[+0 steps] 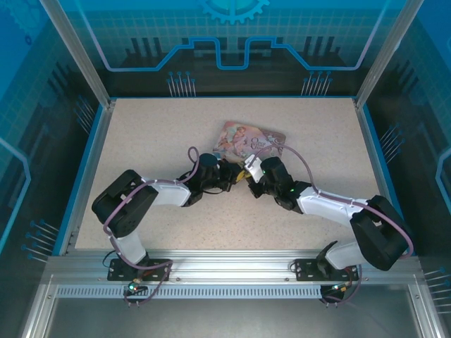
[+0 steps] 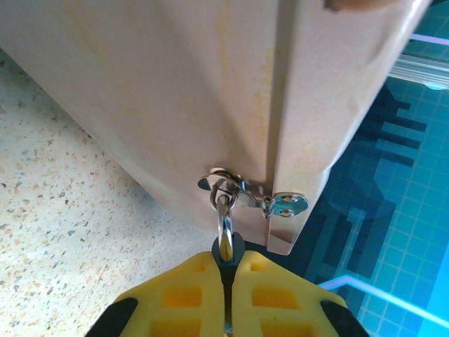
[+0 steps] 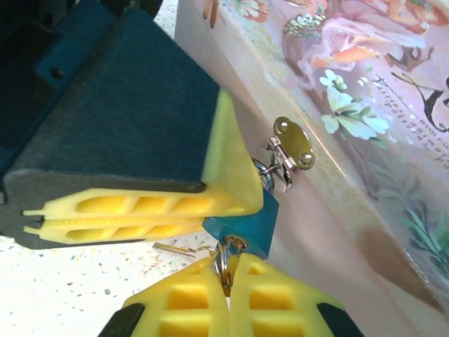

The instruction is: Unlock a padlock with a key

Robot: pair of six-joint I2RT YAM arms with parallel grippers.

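The padlock (image 3: 244, 225) was a tiny blue block, far smaller than either gripper. Its thin steel shackle (image 2: 224, 214) was threaded through the hasp (image 3: 295, 142) on the box (image 1: 243, 135) wall. Your left gripper (image 2: 228, 261) had its yellow fingers closed on the blue body, with only a narrow gap left between them. Your right gripper (image 3: 226, 277) was pinched shut, on the key (image 3: 223, 267), a thin metal sliver on a small ring. The key pointed up at the padlock's underside. You could not tell whether its tip had gone into the lock.

The padlock hung at the box's near side, some way off the table (image 1: 141, 141), and the two grippers met tip to tip around it. There was almost no free room there, because the left fingers sat just above and beside the right ones and the box wall stood right behind the lock. Farther out you had bare table on every side, with its blue rim well apart from the work.

A small brass piece (image 3: 175, 248) showed just left of the right fingertips, below the left fingers. It was too small to identify.
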